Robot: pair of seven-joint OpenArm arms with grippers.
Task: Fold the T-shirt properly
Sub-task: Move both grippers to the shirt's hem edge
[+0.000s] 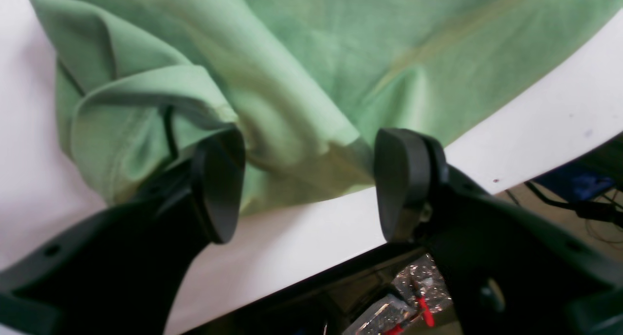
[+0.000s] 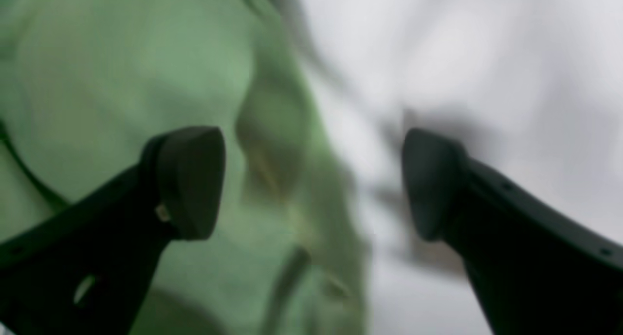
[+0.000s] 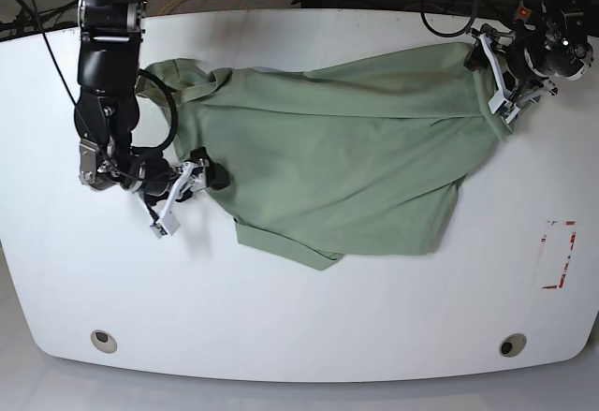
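White bench (image 3: 309, 336), rounded corners, two round fittings near its front edge, red marking (image 3: 559, 254) on the base view's right side. Cables and clutter beyond the far edge.

T-shirt (image 3: 346, 163) lies crumpled across the middle of the bench, upper half, one folded corner pointing toward the front edge. Bare bench in front of it and along both flanks.

Left tool (image 1: 309, 184): jaws partly open, nothing between them, straddling a bunched hem of the shirt close to the bench edge; a rolled fold lies just beside one finger.

Right tool (image 2: 314, 184): jaws wide, empty, poised over the shirt's border, one finger above green cloth, the other above bare bench. View blurred; contact cannot be told.
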